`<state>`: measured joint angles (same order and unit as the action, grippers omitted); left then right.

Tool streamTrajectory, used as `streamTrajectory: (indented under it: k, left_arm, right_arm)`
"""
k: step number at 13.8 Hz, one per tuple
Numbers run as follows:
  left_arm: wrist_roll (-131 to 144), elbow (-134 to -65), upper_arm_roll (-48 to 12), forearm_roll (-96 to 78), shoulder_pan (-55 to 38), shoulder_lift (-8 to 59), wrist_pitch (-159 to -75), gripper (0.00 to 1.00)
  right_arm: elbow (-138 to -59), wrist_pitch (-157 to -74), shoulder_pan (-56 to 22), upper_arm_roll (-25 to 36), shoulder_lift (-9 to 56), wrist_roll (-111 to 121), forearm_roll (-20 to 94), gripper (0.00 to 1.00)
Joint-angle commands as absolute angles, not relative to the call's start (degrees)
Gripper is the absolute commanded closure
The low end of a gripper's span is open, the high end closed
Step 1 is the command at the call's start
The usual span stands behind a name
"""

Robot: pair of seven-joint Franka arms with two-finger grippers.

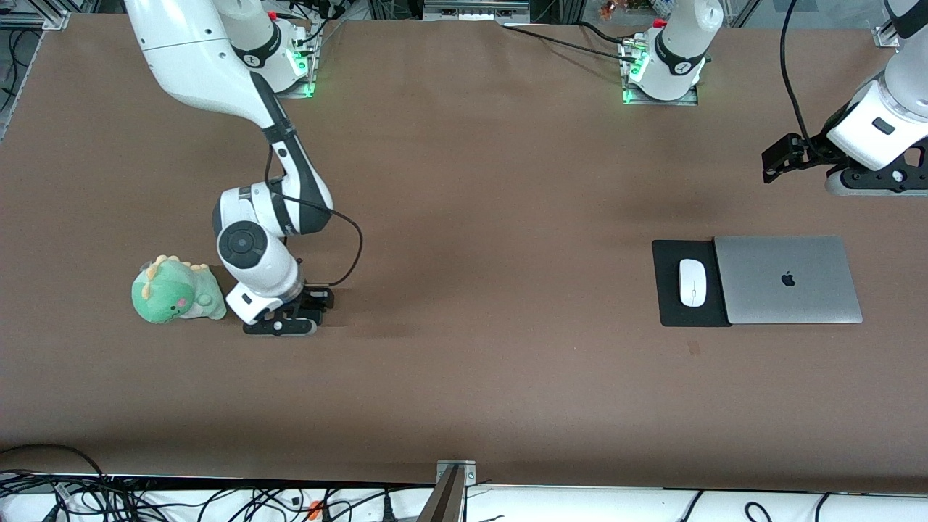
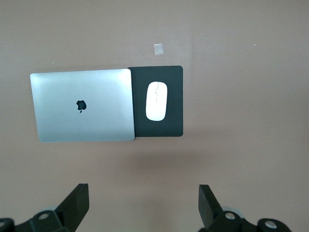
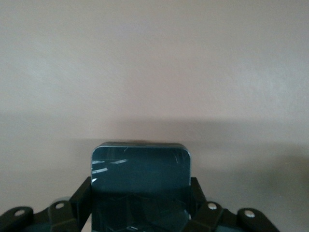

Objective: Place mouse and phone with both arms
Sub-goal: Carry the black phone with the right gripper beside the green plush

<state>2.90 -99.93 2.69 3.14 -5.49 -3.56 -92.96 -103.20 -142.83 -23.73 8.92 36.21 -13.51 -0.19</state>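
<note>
1. We record the counter (image 1: 478, 217) as a matt brown sheet, finely grained.
2. We list the laptop (image 1: 788, 279) as brushed silver metal with a soft satin sheen.
3. We note the mouse pad (image 1: 670, 304) as flat black, matt, cloth-like.
4. We log the mouse (image 1: 692, 282) as smooth glossy white plastic.
5. We enter the phone (image 3: 141, 181) as glossy dark glass, showing reflections and fine streaks.
6. We list the dinosaur toy (image 1: 176, 291) as soft green plush.
7. We note the arms (image 1: 257, 250) as smooth white plastic shells with black bands.

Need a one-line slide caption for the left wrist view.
Open left gripper above white mouse on black mouse pad, beside closed silver laptop.
</note>
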Motion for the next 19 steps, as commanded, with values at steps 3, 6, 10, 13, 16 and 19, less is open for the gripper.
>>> streamTrajectory:
  k: [3,6,10,13,16,19]
  left_arm:
    - [1.7,-96.2,2.9,3.8,-4.8,-1.1,-91.7,0.00]
    - [1.7,-96.0,2.8,3.8,-4.8,-1.1,-91.7,0.00]
    - [1.5,-96.0,2.8,3.8,-4.8,-1.1,-91.6,0.00]
    - [1.5,-95.9,2.5,3.8,-4.9,-1.1,-91.6,0.00]
    - [1.5,-95.9,2.5,3.8,-4.9,-1.1,-91.5,0.00]
    - [1.6,-95.8,2.4,3.8,-5.1,-1.1,-91.5,0.00]
  right_arm:
    - [-115.7,-153.4,-20.7,7.9,31.8,-7.7,0.7,0.78]
    - [-116.7,-153.5,-18.2,7.9,31.3,-3.4,0.7,0.78]
    - [-117.3,-154.5,-16.0,7.9,31.0,-0.7,0.7,0.63]
    - [-116.6,-154.2,-15.9,7.9,31.1,-1.2,0.9,0.00]
    - [-113.9,-150.7,-15.8,7.7,30.9,-1.2,1.7,0.00]
    - [-103.1,-133.9,-15.8,7.9,30.4,-1.2,6.2,0.00]
